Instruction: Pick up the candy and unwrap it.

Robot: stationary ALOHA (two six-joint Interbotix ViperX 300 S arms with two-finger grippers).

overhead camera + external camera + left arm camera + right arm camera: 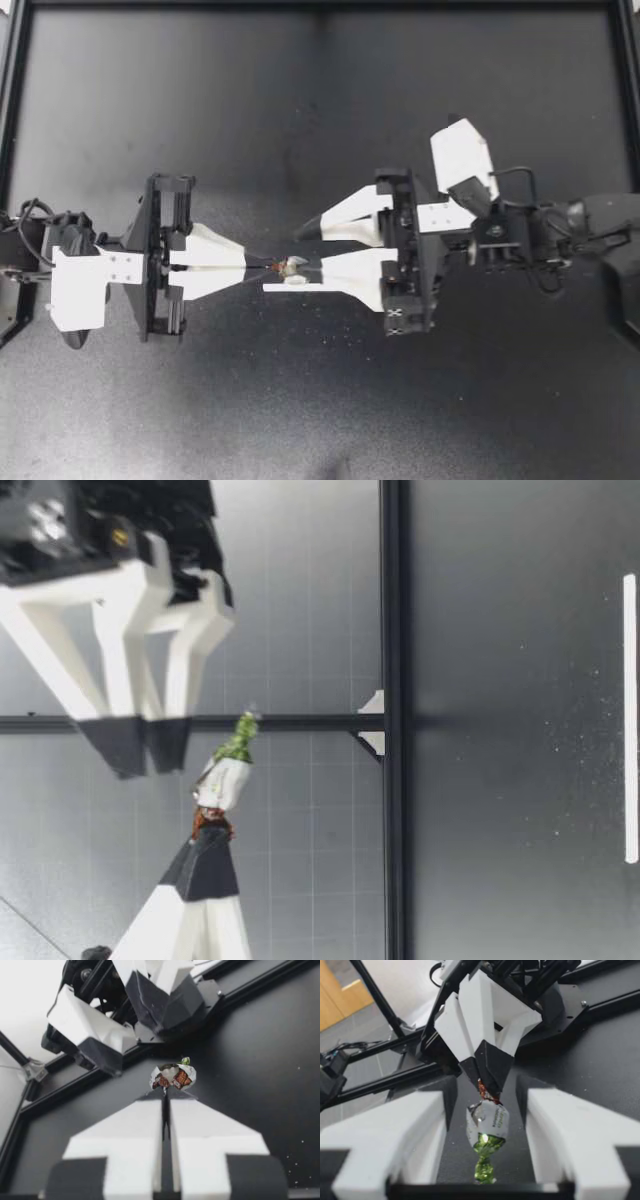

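The candy [291,267], in a white wrapper with a red-brown twist at one end and a green twist at the other, hangs in the air over the middle of the table. My left gripper [264,266] is shut on its red-brown twist. My right gripper [292,258] stands open above the candy, not yet around it. In the right wrist view a gap shows between the candy [487,1120] and each finger [400,1130]. The low view shows the candy [226,776] well above the table, sticking out from the left gripper [211,832] with its green end free.
The dark table [320,400] is bounded by a black frame rail [320,6] at the back. Both arms meet near the middle.
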